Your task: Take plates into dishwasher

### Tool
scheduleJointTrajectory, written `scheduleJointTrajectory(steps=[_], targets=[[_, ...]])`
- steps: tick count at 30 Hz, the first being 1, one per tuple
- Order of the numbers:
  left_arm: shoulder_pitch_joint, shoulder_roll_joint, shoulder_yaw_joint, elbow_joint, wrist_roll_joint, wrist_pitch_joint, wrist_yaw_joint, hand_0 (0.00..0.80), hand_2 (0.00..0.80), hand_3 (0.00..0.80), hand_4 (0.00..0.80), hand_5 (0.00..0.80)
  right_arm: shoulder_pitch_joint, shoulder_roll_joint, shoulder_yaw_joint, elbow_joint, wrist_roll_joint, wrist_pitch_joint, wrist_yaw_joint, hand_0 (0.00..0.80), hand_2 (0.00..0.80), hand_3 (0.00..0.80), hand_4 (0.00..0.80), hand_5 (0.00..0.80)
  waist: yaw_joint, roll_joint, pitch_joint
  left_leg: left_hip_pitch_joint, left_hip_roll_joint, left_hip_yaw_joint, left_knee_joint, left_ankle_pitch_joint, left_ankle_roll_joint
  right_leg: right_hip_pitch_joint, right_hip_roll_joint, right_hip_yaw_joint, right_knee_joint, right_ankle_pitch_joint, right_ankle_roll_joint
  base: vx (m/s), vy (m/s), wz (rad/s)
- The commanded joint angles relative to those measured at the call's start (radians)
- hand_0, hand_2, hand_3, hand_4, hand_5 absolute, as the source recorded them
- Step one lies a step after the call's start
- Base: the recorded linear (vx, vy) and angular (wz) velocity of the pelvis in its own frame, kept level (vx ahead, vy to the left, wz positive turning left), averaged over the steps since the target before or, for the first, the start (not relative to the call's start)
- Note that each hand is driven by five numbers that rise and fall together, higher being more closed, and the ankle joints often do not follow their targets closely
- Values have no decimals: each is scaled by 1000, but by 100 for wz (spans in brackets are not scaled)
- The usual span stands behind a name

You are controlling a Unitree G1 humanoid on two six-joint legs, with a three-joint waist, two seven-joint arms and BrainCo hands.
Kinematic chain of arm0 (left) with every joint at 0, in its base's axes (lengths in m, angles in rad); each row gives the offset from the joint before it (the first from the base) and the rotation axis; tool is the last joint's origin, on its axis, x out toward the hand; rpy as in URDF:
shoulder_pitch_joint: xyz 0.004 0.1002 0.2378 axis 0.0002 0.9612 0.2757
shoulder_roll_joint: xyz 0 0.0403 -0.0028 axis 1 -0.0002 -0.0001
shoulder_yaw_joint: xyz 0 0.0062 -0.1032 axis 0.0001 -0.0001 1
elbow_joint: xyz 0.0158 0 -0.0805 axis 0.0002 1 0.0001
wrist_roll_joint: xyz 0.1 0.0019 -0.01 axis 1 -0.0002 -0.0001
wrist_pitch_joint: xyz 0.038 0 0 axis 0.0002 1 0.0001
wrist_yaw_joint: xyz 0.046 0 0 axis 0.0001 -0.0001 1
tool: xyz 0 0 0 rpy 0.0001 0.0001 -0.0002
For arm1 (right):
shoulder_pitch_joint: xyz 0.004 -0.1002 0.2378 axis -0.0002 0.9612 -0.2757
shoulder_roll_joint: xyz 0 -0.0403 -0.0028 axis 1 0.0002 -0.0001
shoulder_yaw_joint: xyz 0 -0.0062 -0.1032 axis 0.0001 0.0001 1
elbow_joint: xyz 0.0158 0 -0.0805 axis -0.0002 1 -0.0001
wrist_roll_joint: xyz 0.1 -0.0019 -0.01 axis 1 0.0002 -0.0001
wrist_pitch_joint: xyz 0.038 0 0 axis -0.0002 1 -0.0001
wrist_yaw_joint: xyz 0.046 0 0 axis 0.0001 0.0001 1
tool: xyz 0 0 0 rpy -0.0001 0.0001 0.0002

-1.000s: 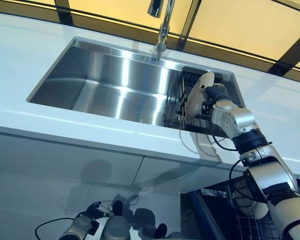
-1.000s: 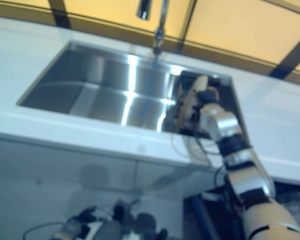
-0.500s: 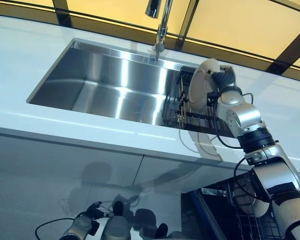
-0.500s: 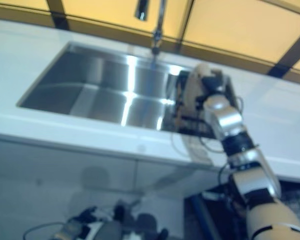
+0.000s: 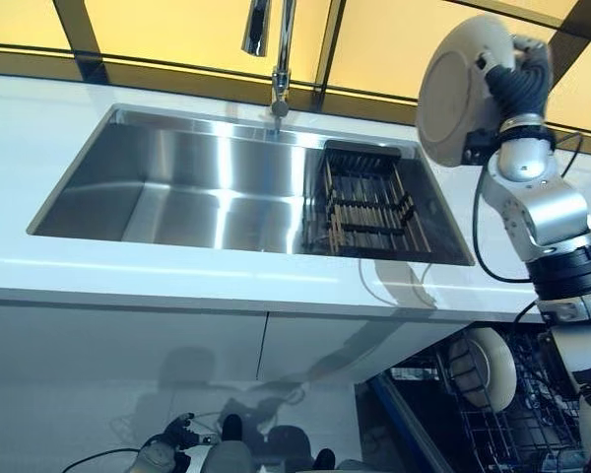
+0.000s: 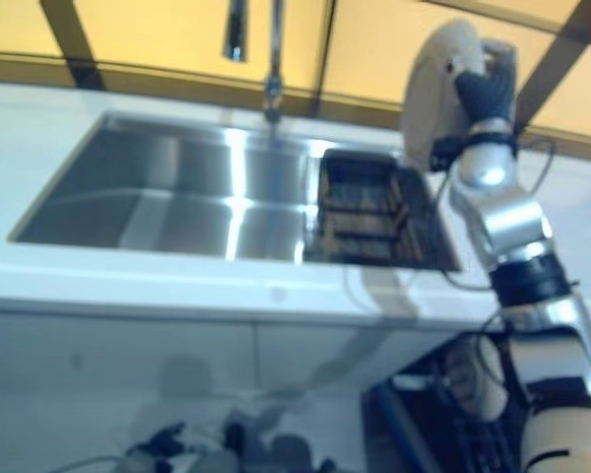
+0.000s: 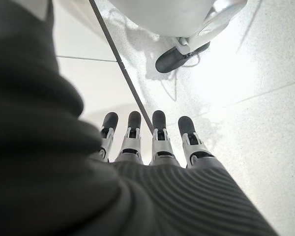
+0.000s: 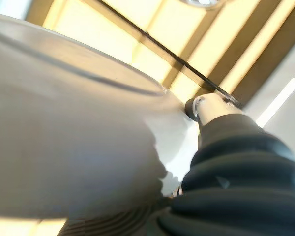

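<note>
Right hand (image 5: 517,79) raised high above counter (image 5: 227,281), fingers curled round rim of white plate (image 5: 463,89), plate on edge, clear of sink (image 5: 177,182). Dark dish rack (image 5: 364,202) sits in sink's right end, below tap (image 5: 276,49). Second plate (image 5: 485,367) stands in dishwasher rack (image 5: 512,424), lower right. Left hand (image 7: 147,147) low near floor, fingers straight, holding nothing.

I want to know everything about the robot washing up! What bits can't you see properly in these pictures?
- The right hand holds the plate up; the right wrist view is too filled by the plate to show its fingers' grip.
- The dishwasher rack is cut off by the eye views' lower edge.
- The plate in the rack is partly hidden by the right arm.
- The faucet top is cut off.
</note>
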Motion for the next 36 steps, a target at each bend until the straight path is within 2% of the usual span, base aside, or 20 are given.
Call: scheduleJointTrajectory(steps=[1, 8, 16, 20, 23, 26, 30, 36], targets=[[5, -17, -50, 51, 26, -24, 6, 0, 0, 0, 0, 0, -19, -121, -84, -64, -13, -98, -39, 800, 800, 800, 800, 800, 16, 31, -45, 126, -50, 26, -70, -124, 56, -36, 17, 16, 122, -16, 34, -73, -59, -16], [12, -3, -21, 56, 13, -27, 14, 0, 0, 0, 0, 0, 142, -232, -208, -121, 36, -152, -27, 800, 800, 800, 800, 800, -45, 28, -55, 126, -32, 68, -73, -122, 49, -42, 43, 50, 97, -17, 30, -90, -82, -19], [2, 6, -2, 62, -9, -23, 15, 0, 0, 0, 0, 0, 337, -295, -350, -130, 44, -161, 33, 800, 800, 800, 800, 800, -109, 30, -70, 127, -9, 113, -73, -113, 29, -31, 82, 98, 29, -37, 10, -83, -91, -30], [-2, 2, 10, 59, -15, -29, 17, 0, 0, 0, 0, 0, 457, -286, -427, -133, 65, -166, 80, 800, 800, 800, 800, 800, -139, 29, -75, 126, 2, 130, -73, -108, 19, -27, 96, 121, -3, -29, 2, -69, -94, -23], [-10, -1, 26, 56, -8, -29, 14, 0, 0, 0, 0, 0, 567, -257, -488, -147, 61, -199, 163, 800, 800, 800, 800, 800, -160, 29, -75, 125, 12, 146, -73, -102, 12, -25, 105, 136, -23, -22, -4, -80, -123, -19], [-12, -2, 31, 56, -7, -41, 12, 0, 0, 0, 0, 0, 667, -228, -525, -154, 47, -201, 227, 800, 800, 800, 800, 800, -180, 32, -70, 125, 20, 157, -73, -96, 4, -24, 114, 150, -43, -13, -11, -71, -129, -18], [-14, 3, 32, 50, 2, -48, 4, 0, 0, 0, 0, 0, 746, -205, -549, -121, 8, -212, 292, 800, 800, 800, 800, 800, -198, 41, -63, 118, 34, 167, -71, -84, -8, -26, 124, 160, -54, -10, -18, -69, -137, -12], [-28, 7, 16, 26, -4, -53, 2, 0, 0, 0, 0, 0, 760, -198, -532, -66, -38, -205, 367, 800, 800, 800, 800, 800, -206, 57, -38, 95, 51, 162, -59, -68, -24, -33, 127, 154, -50, -19, -31, -71, -116, -2]])
